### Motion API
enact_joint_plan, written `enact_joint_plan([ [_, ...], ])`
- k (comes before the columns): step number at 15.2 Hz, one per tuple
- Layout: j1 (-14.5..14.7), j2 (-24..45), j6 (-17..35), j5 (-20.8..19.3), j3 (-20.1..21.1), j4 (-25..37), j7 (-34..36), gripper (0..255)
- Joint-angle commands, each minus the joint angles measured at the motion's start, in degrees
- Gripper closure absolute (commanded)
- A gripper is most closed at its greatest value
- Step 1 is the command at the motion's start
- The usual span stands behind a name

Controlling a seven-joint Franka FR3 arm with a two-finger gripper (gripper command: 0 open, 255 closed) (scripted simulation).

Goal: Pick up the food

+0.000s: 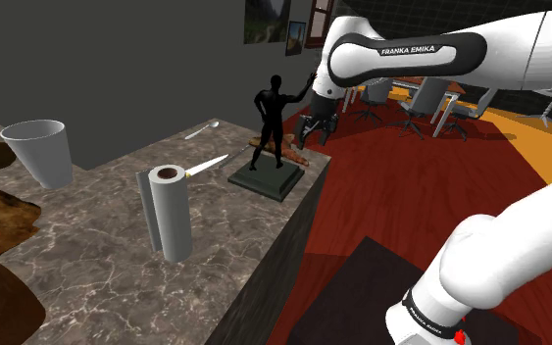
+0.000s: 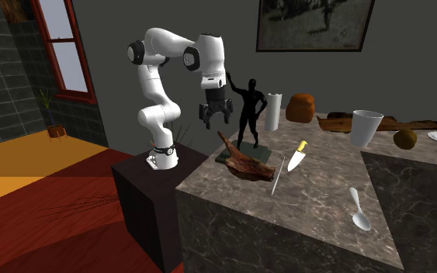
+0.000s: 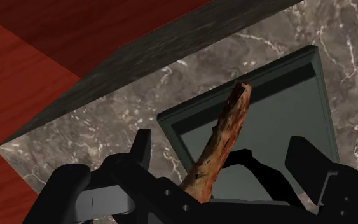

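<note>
Marbled worktop [image 2: 317,203] is topped by a statue [image 2: 249,108], its base crossed by the meat leg [image 2: 241,159]. The tool [image 2: 215,122], spread open beside the statue, should be lowered astride the thin shank, then closed.

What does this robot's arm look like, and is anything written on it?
The arm is built of rounded white segments with dark joints. One black band reads FRANKA EMIKA in white letters. Its gripper is all black and two-fingered.
</note>
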Motion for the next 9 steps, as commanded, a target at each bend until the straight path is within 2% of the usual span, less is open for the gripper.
enact_joint_plan([
  [1,-0.3,4.6,1.7,-0.2,-0.2,2.9,0.3,0],
  [9,-1.4,22.0,4.2,-0.5,-1.2,17.9,1.5,0],
])
